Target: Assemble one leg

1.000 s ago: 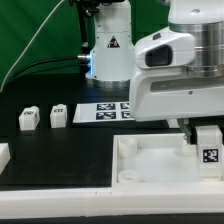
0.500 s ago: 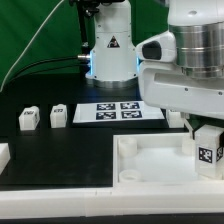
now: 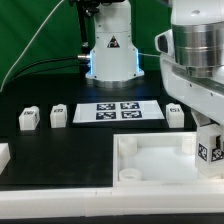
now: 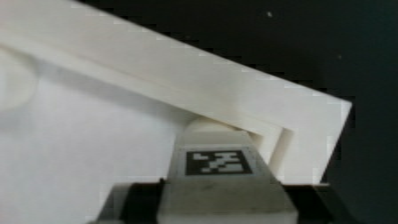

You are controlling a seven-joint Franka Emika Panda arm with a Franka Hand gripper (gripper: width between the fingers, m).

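Observation:
My gripper (image 3: 207, 128) is shut on a leg (image 3: 211, 151), a white squarish post with a black-and-white tag facing the camera. It holds the leg upright at the near right corner of the large white tray-like piece (image 3: 150, 150). In the wrist view the leg (image 4: 219, 160) sits between my dark fingers (image 4: 146, 203), its far end against the inner corner of the piece's raised wall (image 4: 231, 85). My gripper (image 4: 222, 208) clamps its sides. Three more legs stand on the black table: two at the exterior view's left (image 3: 28, 119) (image 3: 58, 115) and one behind the piece (image 3: 175, 115).
The marker board (image 3: 118, 111) lies behind the tray-like piece, in front of the arm's white base (image 3: 110, 55). Another white part (image 3: 3, 155) shows at the exterior view's left edge. A white strip runs along the table's front edge (image 3: 60, 205).
The arm's wrist has swung toward the exterior view's right with the leg, which shifted slightly right. This uncovered the leg standing behind the tray-like piece.

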